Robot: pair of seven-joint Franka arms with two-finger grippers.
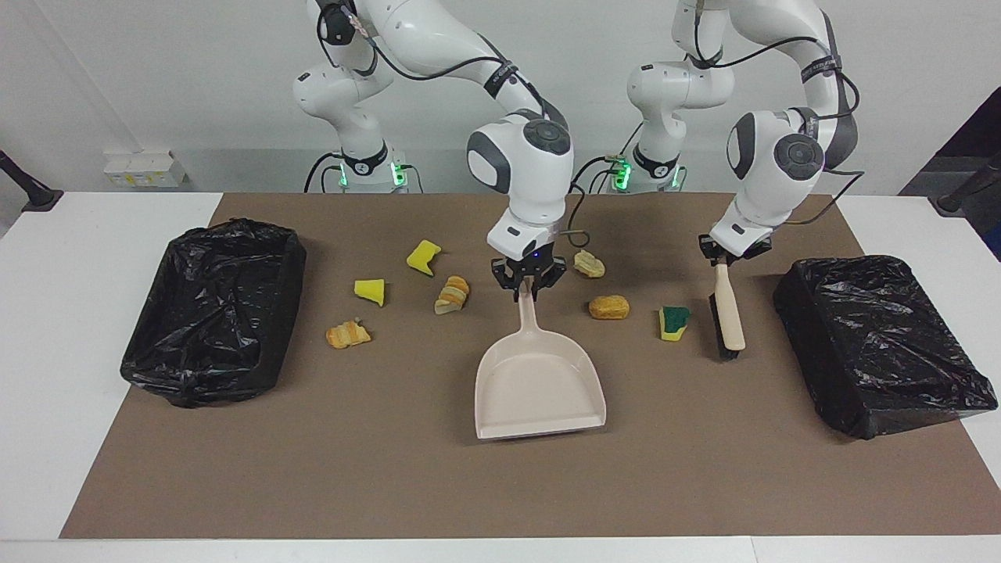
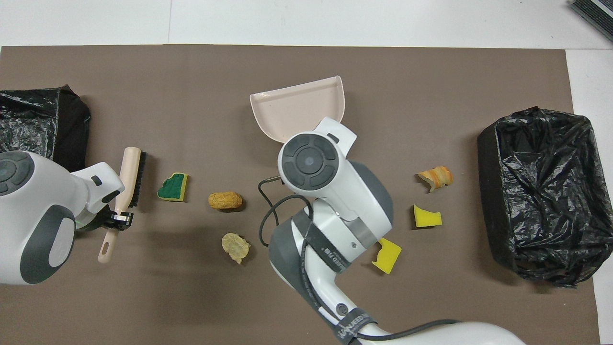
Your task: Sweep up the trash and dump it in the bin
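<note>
Clock directions are read in the facing view.

The right jaws are pinched tight on the tip of the beige dustpan's [image 1: 539,387] handle. The pan hangs away from them at 6 o'clock with its mouth twisted slightly; whether its lip touches the brown mat [image 1: 391,469] cannot be told. None of the trash lies between these jaws or in the pan.

Closest to the right jaws are a pale tan lump [image 1: 589,264] just above 3 o'clock, an orange-brown lump [image 1: 609,306] just below 3 o'clock and a striped bread lump [image 1: 453,295] at 9 o'clock, all on the surface and apart from the jaws. Further out toward 9 o'clock lie two yellow foam chunks [image 1: 423,256] [image 1: 370,290] and an orange striped lump [image 1: 347,335].

The left jaws are clamped on the brush's [image 1: 729,313] handle end, and the brush points down at 6 o'clock, bristles toward the sponge. The green-and-yellow sponge piece [image 1: 674,321] sits at 7 o'clock of these jaws, just beside the bristles and not clearly touching them.

One black-lined bin [image 1: 211,309] stands at the mat's 9 o'clock end. The other bin [image 1: 880,340] is at its 3 o'clock end.
</note>
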